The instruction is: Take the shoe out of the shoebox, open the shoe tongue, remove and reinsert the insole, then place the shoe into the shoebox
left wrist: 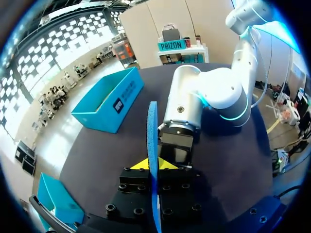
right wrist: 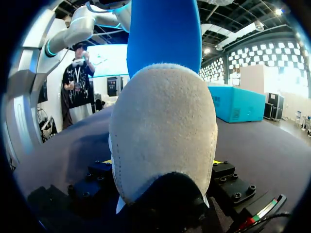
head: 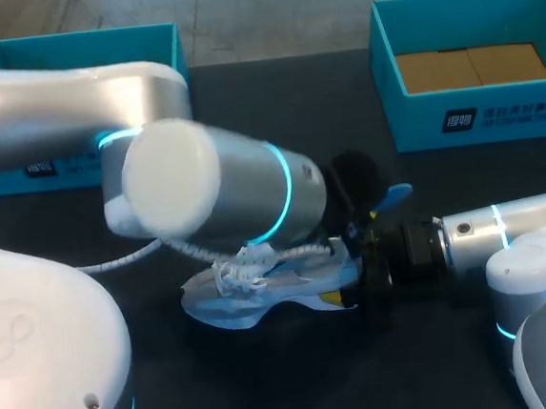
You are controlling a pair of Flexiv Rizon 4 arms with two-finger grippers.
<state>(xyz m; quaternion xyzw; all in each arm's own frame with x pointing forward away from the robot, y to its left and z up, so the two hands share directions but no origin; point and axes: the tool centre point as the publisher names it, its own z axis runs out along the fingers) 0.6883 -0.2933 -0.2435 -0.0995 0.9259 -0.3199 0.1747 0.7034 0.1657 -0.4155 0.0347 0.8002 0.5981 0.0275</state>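
Note:
A white and light-blue shoe (head: 261,282) stands on its sole on the dark table, laces toward my left arm. My right gripper (head: 360,273) is shut on its grey suede heel (right wrist: 163,126), with a yellow tip showing at each side. My left gripper (left wrist: 154,165) is shut on the blue insole (left wrist: 152,131), held edge-on between its yellow fingertips, above the shoe's heel end. The insole (right wrist: 164,34) rises just behind the heel in the right wrist view. In the head view only its tip (head: 394,195) shows, past my left arm's wrist.
One teal shoebox (head: 476,115) with a brown cardboard floor stands at the back right. A second teal box (head: 77,45) sits at the back left, partly behind my left arm. My right arm (left wrist: 204,97) lies low along the table's right side.

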